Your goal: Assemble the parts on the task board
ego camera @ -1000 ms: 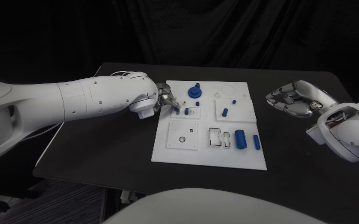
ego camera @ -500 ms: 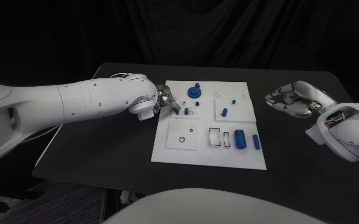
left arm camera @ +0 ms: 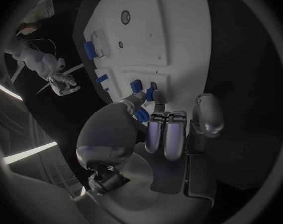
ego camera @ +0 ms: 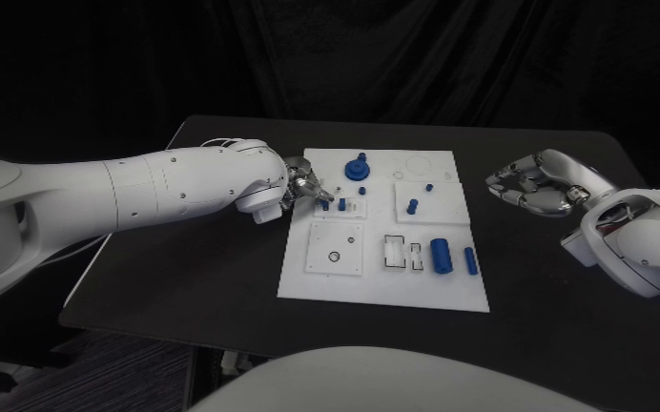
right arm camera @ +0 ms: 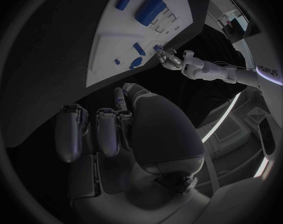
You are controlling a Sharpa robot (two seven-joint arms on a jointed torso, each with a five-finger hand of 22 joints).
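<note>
you are working with the left hand [ego camera: 300,186] at the left edge of the flat white task board [ego camera: 344,283], and its fingertips are pinching a small blue peg [ego camera: 323,204] just above the small square plate where another short blue part [ego camera: 342,204] is standing. to do this step well, i think you should be keeping the peg upright, bringing it slowly over its hole, and pressing down only when it is sitting straight; do not be opening the fingers before it is seated. be careful also not to push the neighbour part.

the right hand [ego camera: 534,183] is held up over the black table [ego camera: 206,269], well apart from the board on its right side, with its fingers curled in and holding nothing.

on the board, the round blue knob [ego camera: 359,168] is standing at the far side, and the thick blue cylinder [ego camera: 442,255] and the thin blue rod [ego camera: 470,259] are lying at the near right.

some things are hard to see. the fingers are covering the exact hole, so i cannot tell whether the peg is already touching the plate or is a little above it. in the left wrist view the blue piece [left arm camera: 141,115] is partly hidden behind the fingers [left arm camera: 166,134].
</note>
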